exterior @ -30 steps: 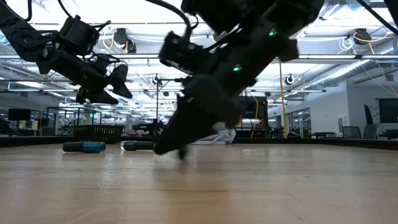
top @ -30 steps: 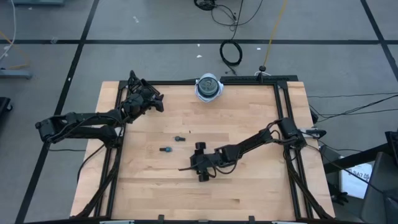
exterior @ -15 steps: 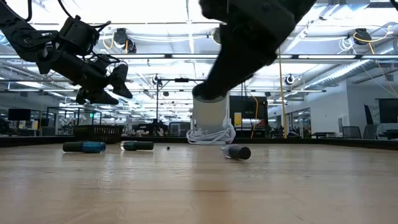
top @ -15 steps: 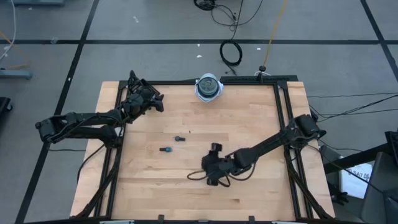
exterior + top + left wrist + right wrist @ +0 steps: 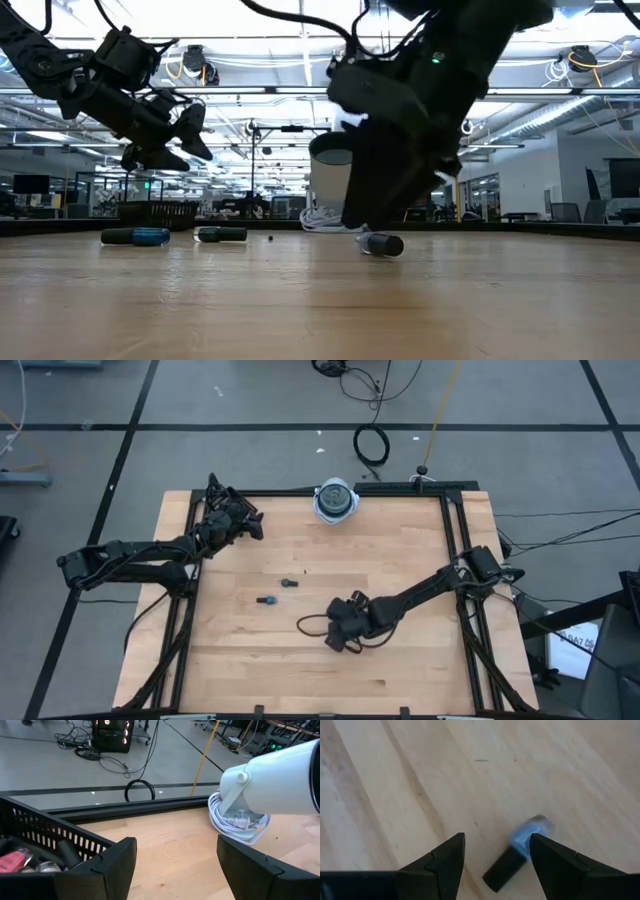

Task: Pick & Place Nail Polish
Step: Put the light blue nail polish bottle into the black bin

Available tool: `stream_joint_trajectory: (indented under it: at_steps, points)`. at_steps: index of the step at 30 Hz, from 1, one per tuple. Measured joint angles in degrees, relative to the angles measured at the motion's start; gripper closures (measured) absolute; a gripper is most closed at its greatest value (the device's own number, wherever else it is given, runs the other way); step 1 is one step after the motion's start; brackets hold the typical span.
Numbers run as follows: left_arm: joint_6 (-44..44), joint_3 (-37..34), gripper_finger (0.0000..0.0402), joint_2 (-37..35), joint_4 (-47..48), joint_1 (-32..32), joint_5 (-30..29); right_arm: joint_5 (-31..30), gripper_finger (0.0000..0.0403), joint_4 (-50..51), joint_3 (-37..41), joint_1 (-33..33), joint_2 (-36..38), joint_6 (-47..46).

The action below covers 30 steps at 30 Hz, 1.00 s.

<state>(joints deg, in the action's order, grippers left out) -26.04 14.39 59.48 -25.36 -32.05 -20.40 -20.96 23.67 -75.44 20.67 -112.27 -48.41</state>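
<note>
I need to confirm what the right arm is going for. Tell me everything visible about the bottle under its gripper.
The nail polish bottle is tiny, with a pale blue, glassy-looking body and a long dark cap. It lies on its side on the wooden table, nothing touching it. The right gripper hovers above it, open, one finger on either side. From table height it rests just below that gripper.

Fingers: two dark fingers (image 5: 112,865) spread apart
Basket: black slatted plastic basket (image 5: 47,827) holding a pink nail polish bottle (image 5: 15,860)
Bench: pale wooden bench (image 5: 170,845)
Beyond: white cylindrical device (image 5: 280,782) over coiled white cable (image 5: 235,822)
</note>
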Motion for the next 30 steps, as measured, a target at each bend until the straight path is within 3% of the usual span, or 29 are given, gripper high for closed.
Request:
stream_joint_trajectory:
  at_steps: [4,14,22,30]
  points:
    - [0.04,0.00,0.0130,0.00,0.12,0.00,0.00,4.62,0.0193,1.09,-0.04,-0.66,0.09,-1.91]
    - [0.24,0.00,0.0131,0.00,0.25,0.00,0.00,4.79,0.0193,6.40,-0.04,-0.53,0.04,-1.15]
    - [0.26,0.00,0.0130,0.00,0.35,0.00,-0.02,4.77,0.0193,6.15,0.22,0.37,0.04,9.71]
    - [0.26,0.00,0.0131,0.00,0.35,0.00,-0.02,4.42,0.0193,-1.37,5.86,0.42,0.45,16.07]
